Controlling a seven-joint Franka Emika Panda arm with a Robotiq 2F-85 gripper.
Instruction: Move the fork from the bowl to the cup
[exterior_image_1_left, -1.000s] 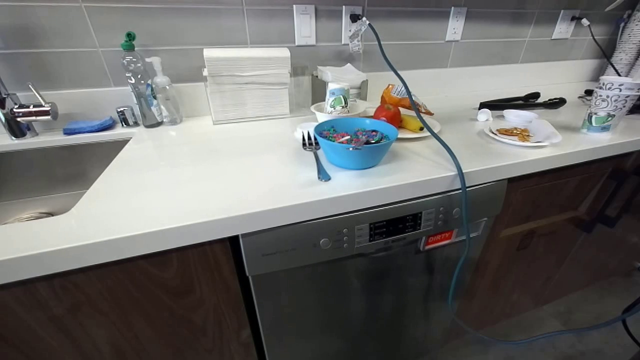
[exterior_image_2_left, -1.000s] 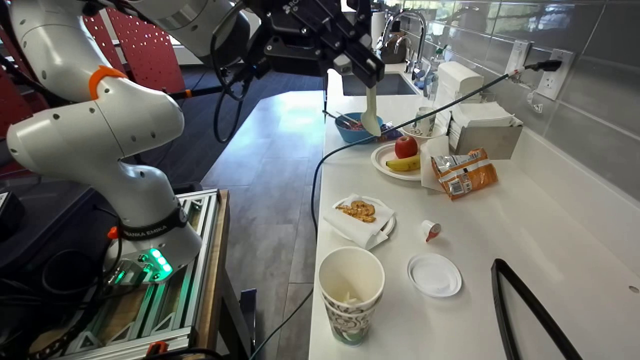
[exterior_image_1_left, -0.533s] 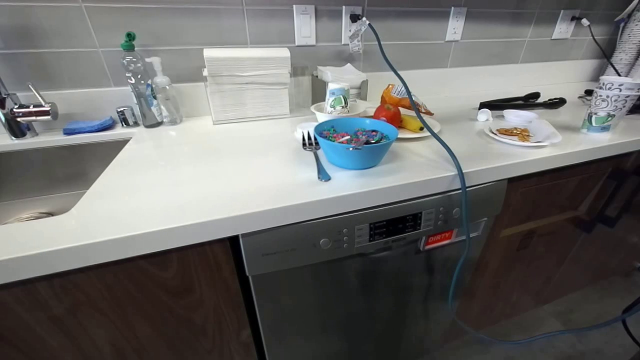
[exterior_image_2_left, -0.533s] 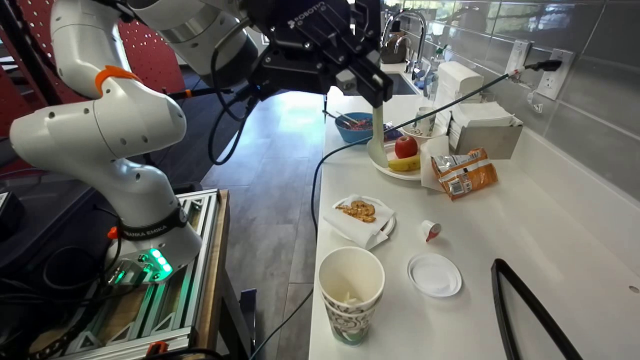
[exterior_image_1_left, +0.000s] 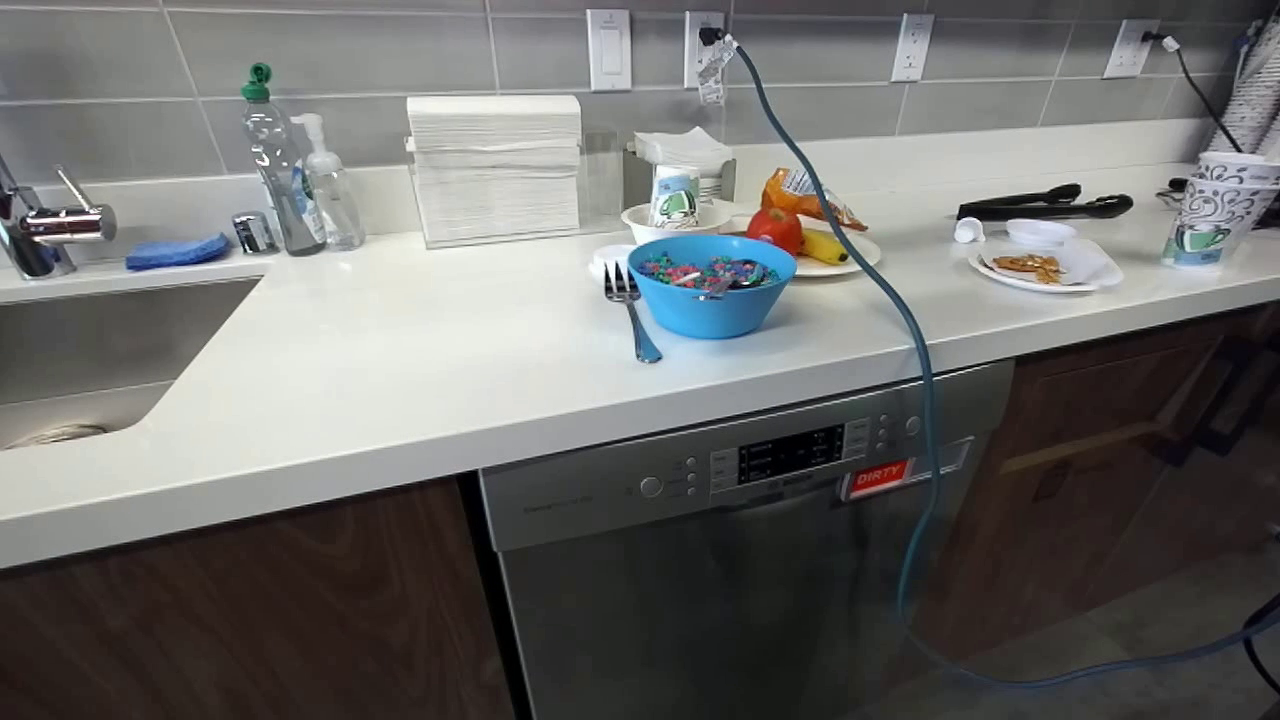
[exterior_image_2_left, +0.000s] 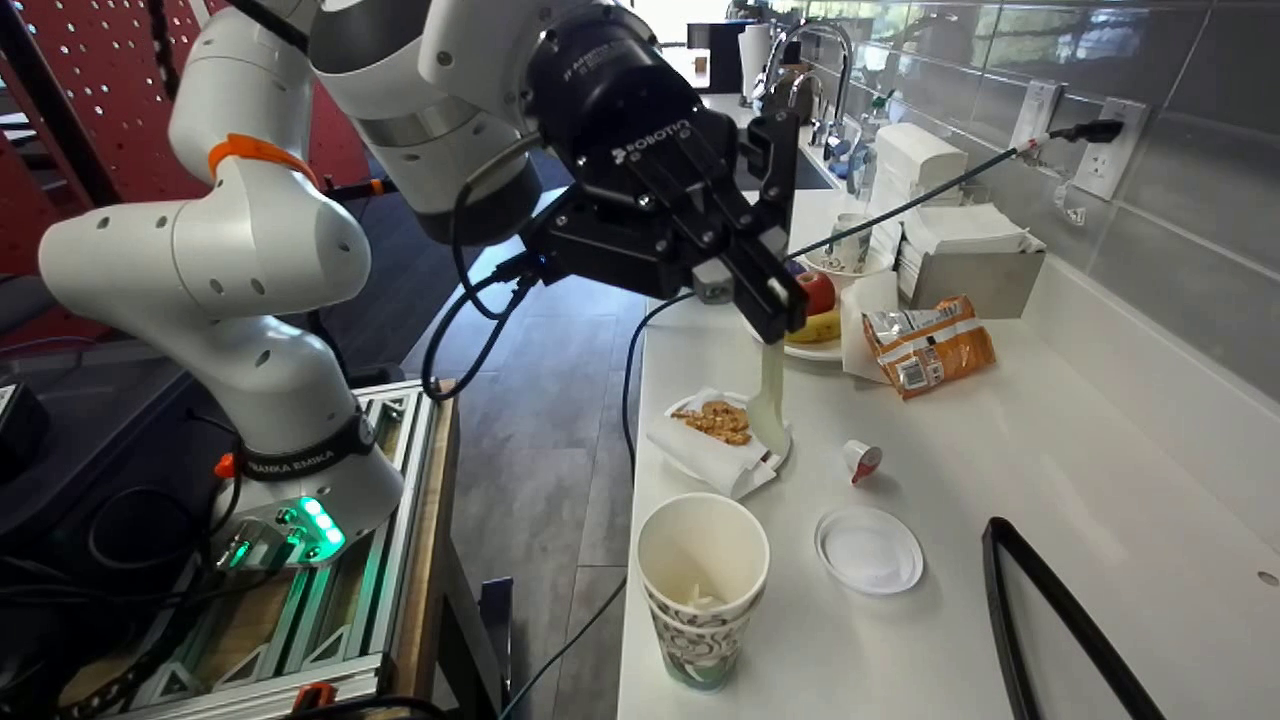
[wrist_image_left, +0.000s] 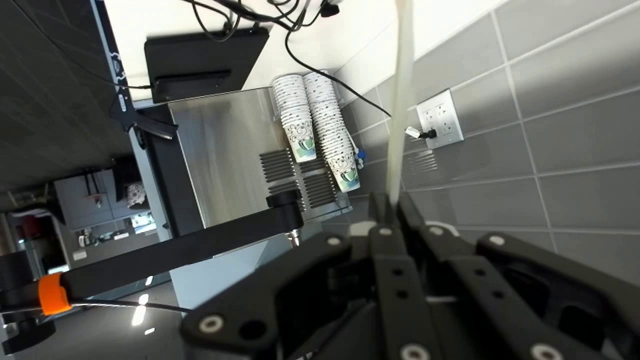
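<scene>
In an exterior view the pale fork (exterior_image_2_left: 771, 385) is found just right of the frame's centre, out of the bowl (exterior_image_1_left: 710, 312) and hanging head down; its prongs cannot be made out. In the wrist view its handle is seen pinched between the nearly met jaws of the gripper (wrist_image_left: 393, 201).

The coming move is judged to turn on the pale fork's long axis against the mouth of the cup (exterior_image_2_left: 703, 545). From the jaws the pale fork is hung almost straight down the exterior frame, and the cup, mouth upward, is placed lower and a little left of the head. In the wrist view the handle is leaned slightly rightward towards the top edge. How high the head hangs above the rim cannot be told. A shift towards the cup, then a lowering, seems called for, the axis best held near upright lest the rim be caught.
</scene>
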